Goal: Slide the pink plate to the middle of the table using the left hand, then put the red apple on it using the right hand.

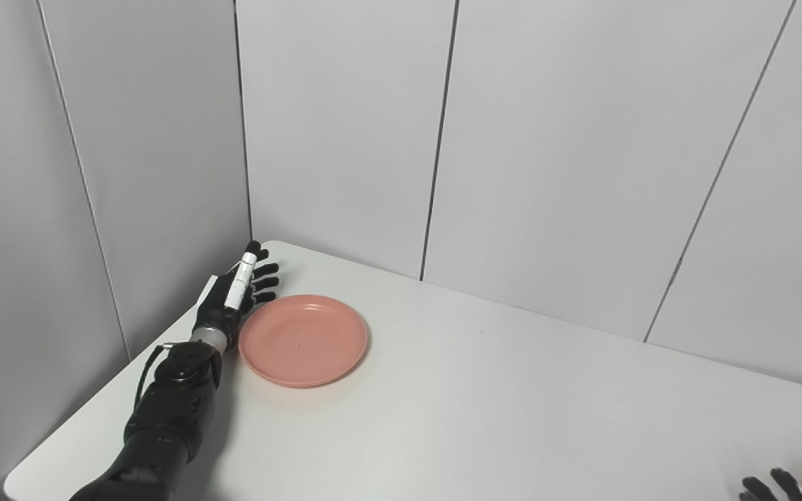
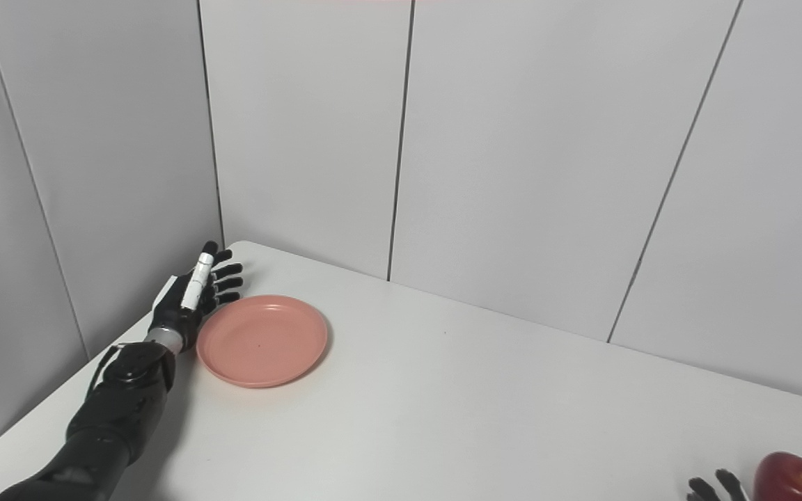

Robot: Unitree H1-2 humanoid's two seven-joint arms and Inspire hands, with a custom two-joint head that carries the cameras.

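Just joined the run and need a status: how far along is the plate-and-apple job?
Nothing finished. The pink plate lies empty near the table's far-left corner. The left hand, fingers spread, stands along its left rim, placed to push. The apple sits beside the right hand; grasping and placing remain.

The plate (image 1: pixel 303 339) lies on the table (image 1: pixel 484 410) near its far left corner, with the left hand (image 1: pixel 234 296) just beside its left rim. Well apart, at the near right edge, sits the apple (image 2: pixel 794 479), the right hand (image 2: pixel 716 488) (only fingertips showing) immediately left of it.
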